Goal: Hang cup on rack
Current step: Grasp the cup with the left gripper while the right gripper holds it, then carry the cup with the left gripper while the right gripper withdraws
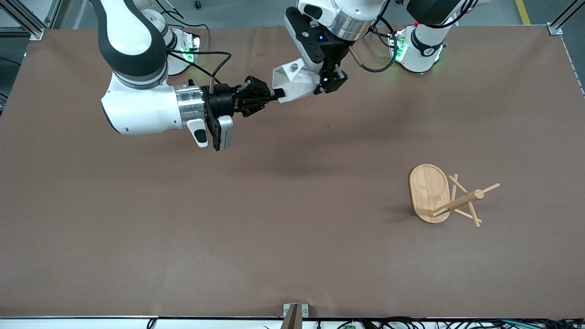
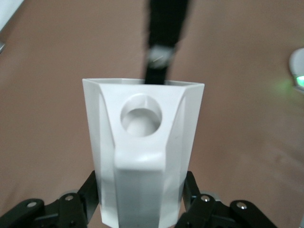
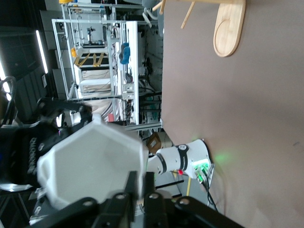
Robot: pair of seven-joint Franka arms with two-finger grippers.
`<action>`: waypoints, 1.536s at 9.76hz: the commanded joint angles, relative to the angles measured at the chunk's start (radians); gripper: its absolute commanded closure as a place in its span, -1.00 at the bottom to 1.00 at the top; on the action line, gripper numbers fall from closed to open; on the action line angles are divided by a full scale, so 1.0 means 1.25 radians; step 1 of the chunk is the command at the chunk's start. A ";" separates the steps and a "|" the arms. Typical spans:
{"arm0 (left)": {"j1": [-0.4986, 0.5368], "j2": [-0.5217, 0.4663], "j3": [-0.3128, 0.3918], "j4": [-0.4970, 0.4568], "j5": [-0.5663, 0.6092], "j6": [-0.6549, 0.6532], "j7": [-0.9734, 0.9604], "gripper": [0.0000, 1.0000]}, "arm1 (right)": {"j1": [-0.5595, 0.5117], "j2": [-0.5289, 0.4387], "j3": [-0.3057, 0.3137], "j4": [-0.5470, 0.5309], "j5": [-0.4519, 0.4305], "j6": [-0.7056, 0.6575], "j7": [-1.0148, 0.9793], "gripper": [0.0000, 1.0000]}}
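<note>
The white faceted cup (image 1: pixel 295 81) is held in the air over the table's part near the robots' bases, lying on its side. My left gripper (image 1: pixel 321 85) is shut on the cup's base end; in the left wrist view the cup (image 2: pixel 142 156) fills the jaws (image 2: pixel 142 202), handle with round hole facing the camera. My right gripper (image 1: pixel 278 95) pinches the cup's rim wall, one finger inside, one outside (image 3: pixel 145 184); the cup's hexagonal mouth (image 3: pixel 90 161) shows there. The bamboo rack (image 1: pixel 429 192) stands upright on the table.
The rack is toward the left arm's end, nearer to the front camera than the cup, with its peg arms (image 1: pixel 470 201) sticking out. It also shows in the right wrist view (image 3: pixel 229 28). Brown table cover (image 1: pixel 274 219) spreads around it.
</note>
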 commanded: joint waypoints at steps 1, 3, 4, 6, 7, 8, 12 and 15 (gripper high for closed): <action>0.035 0.002 0.009 -0.027 0.059 -0.022 -0.143 0.80 | -0.044 -0.029 -0.014 -0.008 -0.036 -0.044 0.004 -1.00; 0.088 0.007 0.009 -0.032 0.061 -0.042 -0.174 0.80 | -0.093 -0.076 -0.014 -0.011 -0.202 -0.042 0.054 -1.00; 0.125 0.024 0.009 -0.036 0.061 -0.047 -0.178 0.80 | -0.113 -0.112 -0.015 -0.012 -0.299 -0.041 0.103 -1.00; 0.215 0.063 0.009 -0.043 0.061 -0.050 -0.179 0.80 | -0.152 -0.186 -0.015 -0.008 -0.539 -0.039 0.243 -1.00; 0.247 0.073 0.010 -0.064 0.063 -0.046 -0.180 0.80 | -0.184 -0.207 -0.015 -0.006 -0.607 -0.041 0.263 -1.00; 0.280 0.081 0.010 -0.082 0.075 -0.037 -0.192 0.80 | -0.206 -0.213 -0.016 -0.001 -0.674 -0.046 0.260 -1.00; 0.306 0.138 0.010 -0.137 0.235 -0.010 -0.203 0.80 | -0.266 -0.206 -0.015 0.118 -0.975 -0.156 0.266 -1.00; 0.321 0.162 0.008 -0.174 0.242 -0.010 -0.181 0.80 | -0.331 -0.193 -0.016 0.144 -0.979 -0.145 0.257 -1.00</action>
